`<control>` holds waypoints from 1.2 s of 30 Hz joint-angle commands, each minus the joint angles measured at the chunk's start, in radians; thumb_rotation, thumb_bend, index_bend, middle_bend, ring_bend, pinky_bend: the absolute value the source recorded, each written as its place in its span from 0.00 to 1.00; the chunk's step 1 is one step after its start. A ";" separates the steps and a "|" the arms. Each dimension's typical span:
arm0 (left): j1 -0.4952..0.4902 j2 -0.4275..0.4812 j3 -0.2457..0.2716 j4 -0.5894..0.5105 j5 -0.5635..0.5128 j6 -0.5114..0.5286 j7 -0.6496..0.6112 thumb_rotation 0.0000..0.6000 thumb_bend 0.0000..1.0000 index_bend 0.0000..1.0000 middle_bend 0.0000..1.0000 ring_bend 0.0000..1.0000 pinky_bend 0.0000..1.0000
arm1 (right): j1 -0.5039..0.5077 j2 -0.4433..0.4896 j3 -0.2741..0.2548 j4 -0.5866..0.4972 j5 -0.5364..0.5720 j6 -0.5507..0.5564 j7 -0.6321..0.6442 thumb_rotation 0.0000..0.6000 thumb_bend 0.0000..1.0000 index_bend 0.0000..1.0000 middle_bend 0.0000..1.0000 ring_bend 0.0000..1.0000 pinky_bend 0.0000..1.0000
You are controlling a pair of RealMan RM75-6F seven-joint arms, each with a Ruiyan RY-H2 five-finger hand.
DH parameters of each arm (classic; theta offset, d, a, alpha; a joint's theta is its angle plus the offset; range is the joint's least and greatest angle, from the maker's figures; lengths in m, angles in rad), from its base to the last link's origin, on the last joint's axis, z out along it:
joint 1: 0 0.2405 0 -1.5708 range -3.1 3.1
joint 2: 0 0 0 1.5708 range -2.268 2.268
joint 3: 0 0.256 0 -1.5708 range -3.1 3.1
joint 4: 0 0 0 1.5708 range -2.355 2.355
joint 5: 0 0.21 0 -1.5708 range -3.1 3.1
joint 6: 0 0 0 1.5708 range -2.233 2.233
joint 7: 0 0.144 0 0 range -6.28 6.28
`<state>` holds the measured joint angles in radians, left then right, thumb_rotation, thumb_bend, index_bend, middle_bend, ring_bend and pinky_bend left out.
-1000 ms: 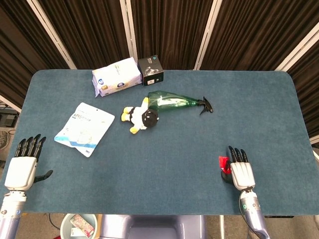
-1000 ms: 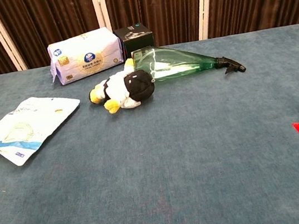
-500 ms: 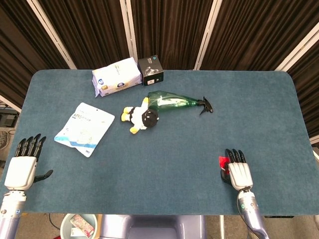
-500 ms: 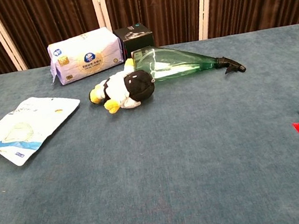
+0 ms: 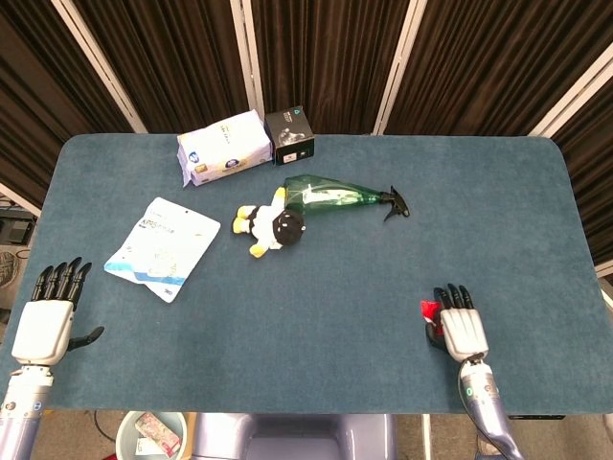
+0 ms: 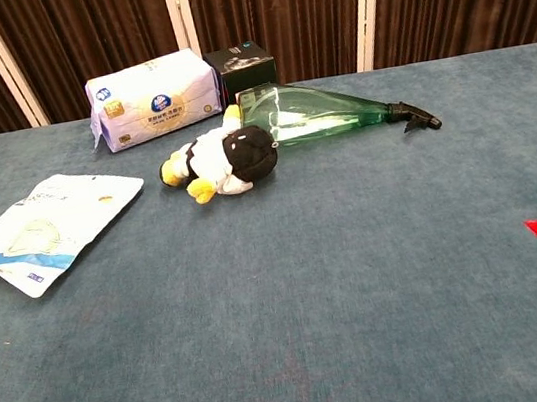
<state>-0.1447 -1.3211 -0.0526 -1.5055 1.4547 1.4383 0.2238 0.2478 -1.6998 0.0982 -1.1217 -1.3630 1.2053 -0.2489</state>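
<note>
Fingers of my right hand (image 5: 463,331) curl around the small red thing (image 5: 429,310) at the table's (image 5: 383,287) near-right edge, grip looks barely begun w/ thing not yet lifted, while left hand (image 5: 43,326) hovers spread & empty off the near-left corner.

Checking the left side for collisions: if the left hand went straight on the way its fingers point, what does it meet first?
Likely nothing: the left hand points up the table's left edge, and the white pouch lies to the right of that line. Depth is unclear.
</note>
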 commanded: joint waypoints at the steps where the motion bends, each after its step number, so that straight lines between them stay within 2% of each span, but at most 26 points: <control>1: 0.001 0.000 0.001 0.000 0.000 0.001 0.001 1.00 0.05 0.00 0.00 0.00 0.00 | 0.009 0.038 0.018 -0.025 0.001 0.011 -0.010 1.00 0.71 0.75 0.14 0.00 0.00; 14: 0.004 -0.004 0.001 -0.003 -0.004 0.008 0.016 1.00 0.06 0.00 0.00 0.00 0.00 | 0.043 0.237 0.135 -0.127 0.031 0.088 -0.065 1.00 0.71 0.74 0.16 0.00 0.00; 19: 0.003 -0.006 0.001 -0.009 -0.005 0.007 0.024 1.00 0.06 0.00 0.00 0.00 0.00 | 0.011 0.297 0.161 -0.191 0.023 0.191 -0.065 1.00 0.71 0.72 0.15 0.00 0.00; 23: 0.004 0.000 0.001 -0.015 0.000 0.011 0.015 1.00 0.06 0.00 0.00 0.00 0.00 | -0.081 0.331 0.130 -0.298 0.007 0.319 -0.044 1.00 0.70 0.70 0.14 0.00 0.00; 28: 0.007 0.011 0.007 -0.017 0.021 0.026 -0.003 1.00 0.06 0.00 0.00 0.00 0.00 | -0.219 0.316 0.040 -0.382 -0.056 0.514 -0.071 1.00 0.68 0.69 0.13 0.00 0.00; 32: 0.008 0.027 0.016 -0.019 0.029 0.018 -0.038 1.00 0.06 0.00 0.00 0.00 0.00 | -0.293 0.316 -0.014 -0.403 -0.118 0.616 -0.050 1.00 0.67 0.68 0.13 0.00 0.00; 36: 0.014 0.037 0.024 -0.018 0.048 0.031 -0.061 1.00 0.06 0.00 0.00 0.00 0.00 | -0.324 0.318 -0.048 -0.391 -0.167 0.651 -0.041 1.00 0.67 0.68 0.12 0.00 0.00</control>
